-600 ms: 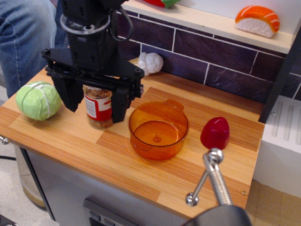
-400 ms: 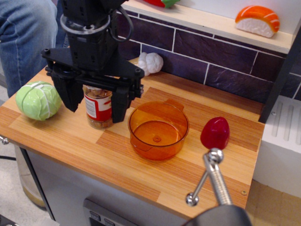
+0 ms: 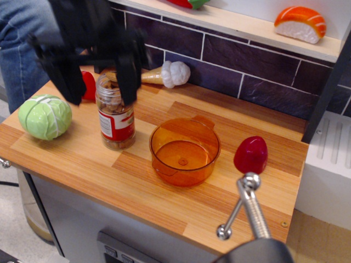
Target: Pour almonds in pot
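Wooden counter [image 3: 164, 181] before dark tiled wall. Almonds [image 3: 114, 107] in clear labelled jar, upright, long axis vertical, standing just left of the orange pot [image 3: 185, 152] and right of the green cabbage toy [image 3: 45, 116]. Gripper [image 3: 96, 82], motion-blurred, poised above and slightly behind-left of the jar, fingers spread wide and empty, one finger [image 3: 127, 82] overlapping the jar's top in view. Arm reaching down from upper left. Judged next: rise up and away from the jar, then descent to straddle it, then tipping rightward over the pot.

A single raised camera looked down from the near side onto the light wooden counter [image 3: 164, 181], facing the far dark-tiled wall [image 3: 263, 76].
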Tool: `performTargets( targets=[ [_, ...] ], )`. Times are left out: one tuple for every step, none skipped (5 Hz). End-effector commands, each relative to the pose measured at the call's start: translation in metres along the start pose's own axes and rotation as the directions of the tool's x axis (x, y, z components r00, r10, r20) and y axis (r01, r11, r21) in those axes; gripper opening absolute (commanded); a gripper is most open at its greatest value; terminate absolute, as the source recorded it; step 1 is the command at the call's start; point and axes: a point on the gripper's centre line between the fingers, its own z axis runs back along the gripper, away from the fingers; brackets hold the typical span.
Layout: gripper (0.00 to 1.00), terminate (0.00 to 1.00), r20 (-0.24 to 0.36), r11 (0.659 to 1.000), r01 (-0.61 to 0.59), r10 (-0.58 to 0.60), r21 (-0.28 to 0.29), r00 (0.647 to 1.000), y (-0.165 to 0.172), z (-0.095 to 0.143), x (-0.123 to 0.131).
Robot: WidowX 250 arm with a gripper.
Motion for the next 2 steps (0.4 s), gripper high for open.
performTargets(
  targets=[
    [1.0, 0.0, -0.072, 0.946, -0.251, 0.241, -0.206, 0.968, 0.012, 0.036, 0.044],
    [1.0, 0.0, -0.224, 0.868, -0.444, 0.397, -0.222, 0.89, 0.036, 0.04, 0.074]
  ],
)
